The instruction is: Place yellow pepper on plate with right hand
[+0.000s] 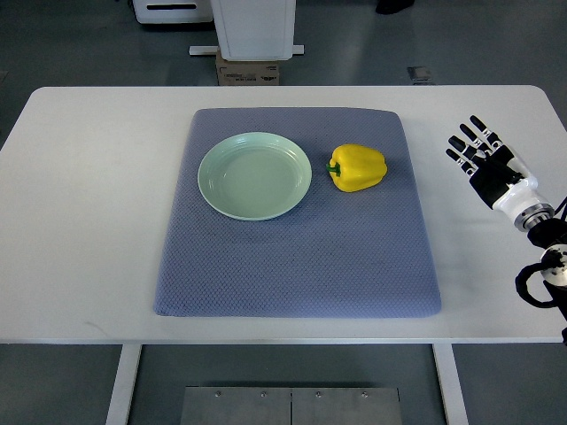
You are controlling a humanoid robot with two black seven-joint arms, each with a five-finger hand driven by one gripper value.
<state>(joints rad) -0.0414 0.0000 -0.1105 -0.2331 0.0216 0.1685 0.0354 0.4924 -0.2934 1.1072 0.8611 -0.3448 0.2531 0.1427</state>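
While yellow pepper lies just R of empty plate on grey mat, right hand hovers apart, fingers spread, holding nothing; cardboard box label unreadable.

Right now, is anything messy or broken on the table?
No, nothing stands out. The yellow pepper lies whole on the blue mat, beside the empty green plate. The right hand is open over the table.

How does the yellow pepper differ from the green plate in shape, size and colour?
The glossy yellow bell pepper is lumpy and bright, while the pale green round plate is flat, shallow and muted. The plate is wider than the pepper. The plate is empty; the pepper lies on its side. Both rest on the blue-grey mat.
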